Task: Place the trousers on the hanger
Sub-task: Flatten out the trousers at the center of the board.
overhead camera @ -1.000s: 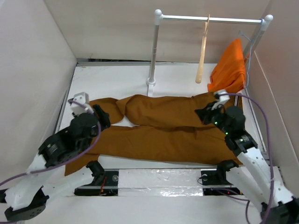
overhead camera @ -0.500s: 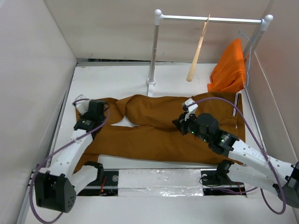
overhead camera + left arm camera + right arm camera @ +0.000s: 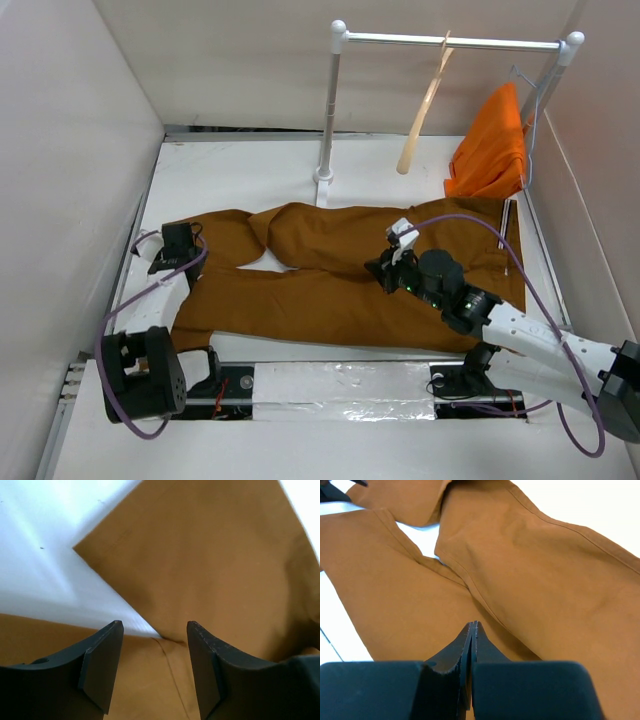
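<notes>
The rust-brown trousers (image 3: pixel 330 270) lie flat across the table, legs pointing left. High above them, the pale wooden hanger (image 3: pixel 420 110) hangs tilted from the rail. My left gripper (image 3: pixel 185 250) is at the leg ends on the far left. In the left wrist view the left gripper (image 3: pixel 155 630) is open just above the trousers (image 3: pixel 210 555), over the spot where one leg overlaps the other, and holds nothing. My right gripper (image 3: pixel 380 270) is low over the middle of the trousers. In the right wrist view the right gripper (image 3: pixel 472 625) is shut and empty, with the trousers (image 3: pixel 545 570) beyond it.
A white rail (image 3: pixel 450 41) on two posts stands at the back. A bright orange garment (image 3: pixel 492 145) hangs at its right end on a thin wire hanger (image 3: pixel 525 80). Walls close in left, right and behind. White table (image 3: pixel 50 555) shows beside the legs.
My left arm has lowered its gripper over the far-left leg ends. My right gripper has moved left from the waist end to mid-trousers. The hanger's lower end has swung left.
</notes>
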`<state>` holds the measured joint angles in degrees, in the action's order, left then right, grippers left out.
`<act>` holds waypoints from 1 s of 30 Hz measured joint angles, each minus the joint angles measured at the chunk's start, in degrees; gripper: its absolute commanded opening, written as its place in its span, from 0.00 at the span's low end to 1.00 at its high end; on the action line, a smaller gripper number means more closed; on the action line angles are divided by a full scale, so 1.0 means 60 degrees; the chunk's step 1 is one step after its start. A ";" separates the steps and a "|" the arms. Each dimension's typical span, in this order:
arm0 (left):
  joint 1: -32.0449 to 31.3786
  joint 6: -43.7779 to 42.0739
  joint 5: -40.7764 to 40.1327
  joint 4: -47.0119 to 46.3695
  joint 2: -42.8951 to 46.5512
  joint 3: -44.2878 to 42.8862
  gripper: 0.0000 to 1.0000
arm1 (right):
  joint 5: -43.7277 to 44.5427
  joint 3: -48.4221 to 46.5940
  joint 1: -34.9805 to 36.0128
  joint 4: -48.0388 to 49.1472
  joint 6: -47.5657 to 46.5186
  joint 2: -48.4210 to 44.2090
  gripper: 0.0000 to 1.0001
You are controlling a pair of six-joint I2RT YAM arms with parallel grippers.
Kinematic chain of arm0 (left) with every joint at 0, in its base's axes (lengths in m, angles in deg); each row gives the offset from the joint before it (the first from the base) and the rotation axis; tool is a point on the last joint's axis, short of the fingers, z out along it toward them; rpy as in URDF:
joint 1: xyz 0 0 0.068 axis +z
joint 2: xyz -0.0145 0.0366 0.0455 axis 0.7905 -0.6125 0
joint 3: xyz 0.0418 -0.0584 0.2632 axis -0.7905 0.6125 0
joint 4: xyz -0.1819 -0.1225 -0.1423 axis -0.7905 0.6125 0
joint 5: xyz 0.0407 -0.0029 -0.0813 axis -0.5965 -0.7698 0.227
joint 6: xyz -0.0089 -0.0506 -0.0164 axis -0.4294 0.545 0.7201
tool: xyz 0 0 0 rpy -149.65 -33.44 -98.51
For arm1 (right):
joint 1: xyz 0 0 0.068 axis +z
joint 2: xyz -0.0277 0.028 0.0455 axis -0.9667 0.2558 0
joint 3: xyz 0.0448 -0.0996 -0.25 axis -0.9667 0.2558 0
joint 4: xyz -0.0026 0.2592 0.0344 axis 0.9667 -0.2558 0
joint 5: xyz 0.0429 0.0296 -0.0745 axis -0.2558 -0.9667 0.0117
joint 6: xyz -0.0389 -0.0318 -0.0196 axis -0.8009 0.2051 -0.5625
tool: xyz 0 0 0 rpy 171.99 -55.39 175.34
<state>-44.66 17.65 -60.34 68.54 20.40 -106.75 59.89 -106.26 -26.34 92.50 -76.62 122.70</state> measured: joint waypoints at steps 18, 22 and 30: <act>0.1064 0.0178 0.0463 -0.1825 -0.2463 -0.0368 0.16 | -0.0284 0.0160 0.0000 0.0532 0.0000 0.0342 0.00; 0.1067 -0.0025 0.0612 -0.1814 -0.3045 -0.0849 0.00 | -0.0284 0.0160 0.0000 0.0550 0.0000 0.0455 0.00; 0.1067 -0.0452 0.0827 -0.1781 -0.2812 -0.1756 0.00 | -0.0273 0.0160 0.0000 0.0576 0.0000 0.0586 0.00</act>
<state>-38.25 14.94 -55.38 57.86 3.53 -117.29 58.25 -105.29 -26.34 95.96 -76.62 126.22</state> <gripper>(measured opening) 0.006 0.009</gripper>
